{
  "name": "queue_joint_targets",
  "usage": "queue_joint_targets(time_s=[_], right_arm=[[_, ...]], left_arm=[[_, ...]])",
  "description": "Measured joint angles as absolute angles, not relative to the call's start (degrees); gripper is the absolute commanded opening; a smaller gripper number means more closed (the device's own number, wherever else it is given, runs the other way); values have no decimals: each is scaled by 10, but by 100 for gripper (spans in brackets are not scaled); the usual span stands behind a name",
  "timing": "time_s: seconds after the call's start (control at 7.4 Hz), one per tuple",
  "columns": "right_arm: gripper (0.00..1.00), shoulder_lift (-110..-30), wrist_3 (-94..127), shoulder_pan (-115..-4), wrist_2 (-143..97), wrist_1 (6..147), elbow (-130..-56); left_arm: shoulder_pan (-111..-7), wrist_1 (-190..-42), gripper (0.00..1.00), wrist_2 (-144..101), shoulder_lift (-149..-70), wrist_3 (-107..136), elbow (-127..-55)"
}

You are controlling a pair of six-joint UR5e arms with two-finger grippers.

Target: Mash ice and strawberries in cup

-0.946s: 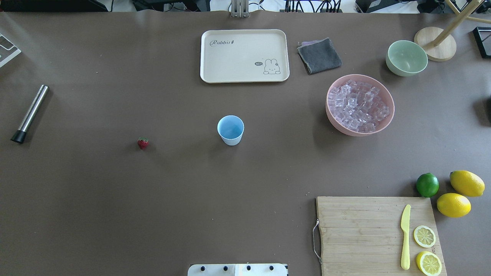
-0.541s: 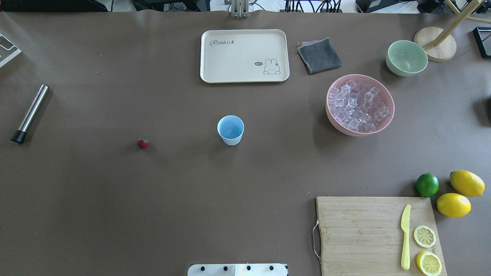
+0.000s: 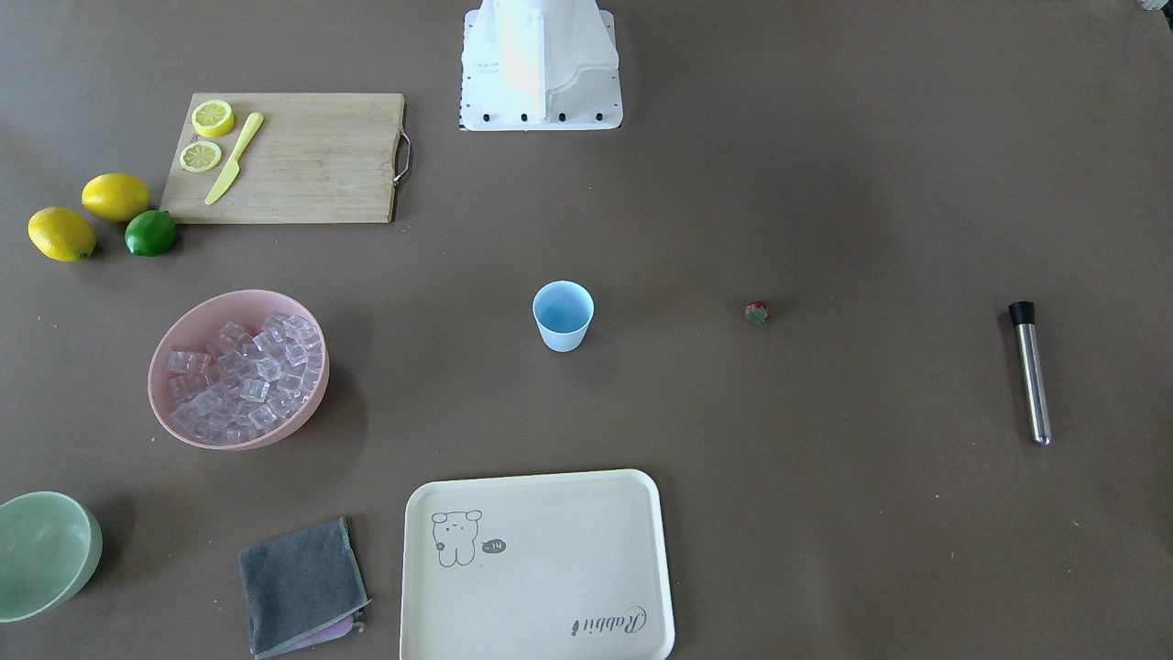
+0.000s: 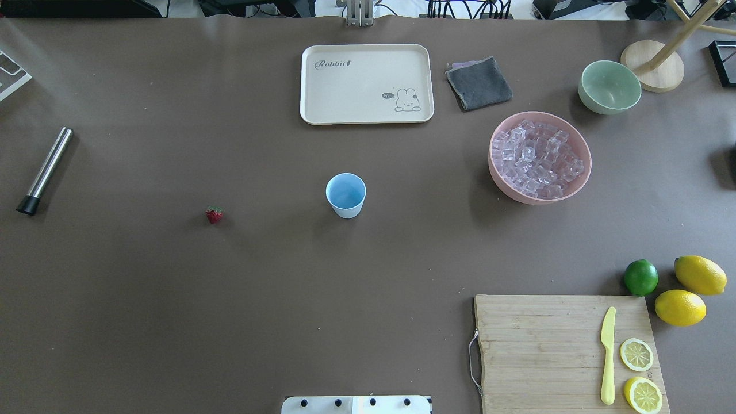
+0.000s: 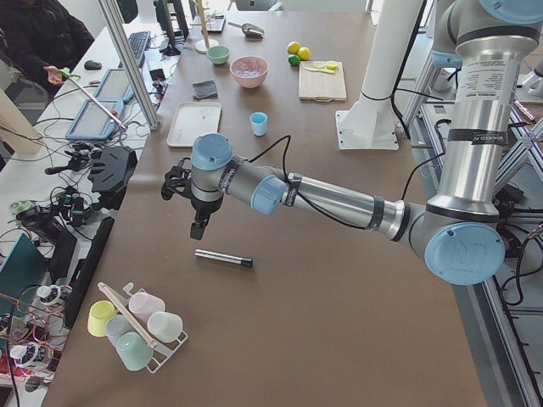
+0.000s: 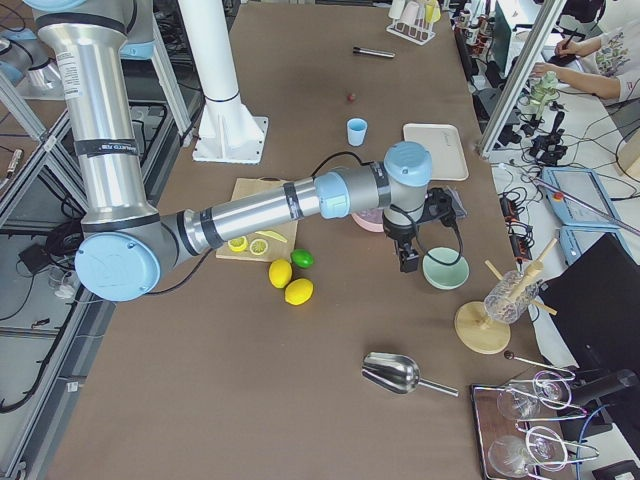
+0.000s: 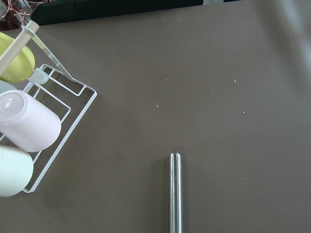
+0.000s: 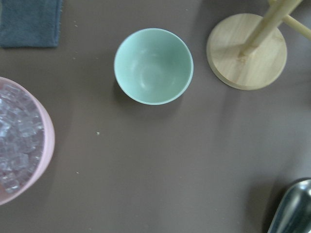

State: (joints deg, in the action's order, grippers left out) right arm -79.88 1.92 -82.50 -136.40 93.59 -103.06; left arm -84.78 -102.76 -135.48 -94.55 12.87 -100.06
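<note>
The light-blue cup stands upright mid-table with nothing showing inside. A small red strawberry lies on the table to its left. The ice fills a pink bowl to the cup's right. My left gripper shows only in the exterior left view, hanging over the table beside a steel rod with a black end. My right gripper shows only in the exterior right view, hanging between the pink bowl and a green bowl. I cannot tell whether either one is open or shut.
A cream tray and a grey cloth lie at the far side. A cutting board holds a yellow knife and lemon slices, with lemons and a lime beside it. A rack of cups stands past the rod.
</note>
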Motion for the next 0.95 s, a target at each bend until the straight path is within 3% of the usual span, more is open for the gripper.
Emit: queue_joint_targets(time_s=[0.41, 0.95], right_arm=[[99, -722, 171, -703, -1337, 932, -1062], [98, -732, 276, -618, -1276, 868, -1067]], left_arm=[[-836, -1031, 98, -1355, -942, 130, -1013], [-832, -1048, 98, -1350, -941, 128, -1014]])
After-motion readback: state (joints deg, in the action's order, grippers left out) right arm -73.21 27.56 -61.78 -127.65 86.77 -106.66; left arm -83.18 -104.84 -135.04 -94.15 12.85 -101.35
